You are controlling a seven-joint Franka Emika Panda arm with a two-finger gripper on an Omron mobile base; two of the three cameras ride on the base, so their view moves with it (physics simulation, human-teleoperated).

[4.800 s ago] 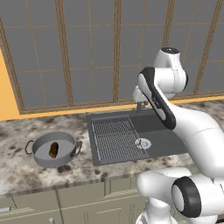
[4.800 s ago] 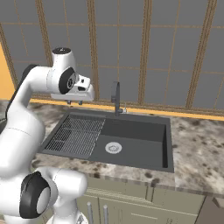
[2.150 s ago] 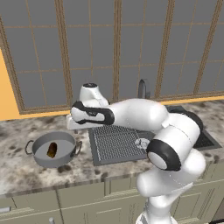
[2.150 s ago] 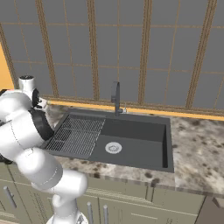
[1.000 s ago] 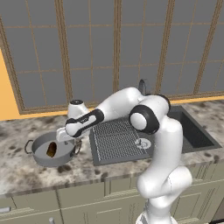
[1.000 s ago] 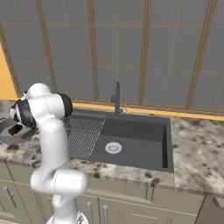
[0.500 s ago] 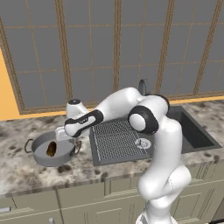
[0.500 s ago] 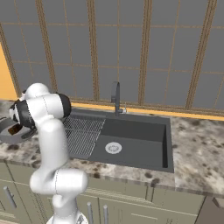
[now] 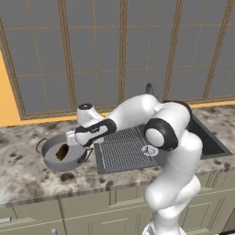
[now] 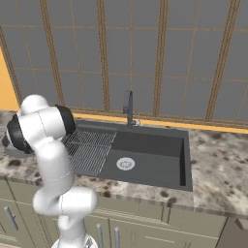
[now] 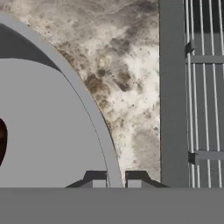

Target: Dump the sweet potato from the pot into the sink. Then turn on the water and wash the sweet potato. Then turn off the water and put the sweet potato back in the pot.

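The claw sat at the bottom centre of the hand view, its two dark finger tips drawn narrow with the thin grey rim of the round, shallow grey metal pot pinched between them, one tip inside the wall and one outside. In the left base view the claw met that pot at its right-hand rim, at the left middle of the frame, and the pot looked lifted and tipped above the counter.

The small oblong brown-orange sweet potato lay inside the pot, against the sloping floor; in the hand view only its dark edge showed at the left border.

The risk, as I judged it, was the grip itself: smooth metal held by one thin edge could swivel or slip once the pot was carried over, and the tuber might then roll out onto the mottled beige-and-brown stone counter short of the basin. Tipping too early would do the same.

To the right lay the large rectangular dark grey recessed sink, its ribbed grid draining section nearest the pot; the hand view showed its flat matte rim and parallel bars.
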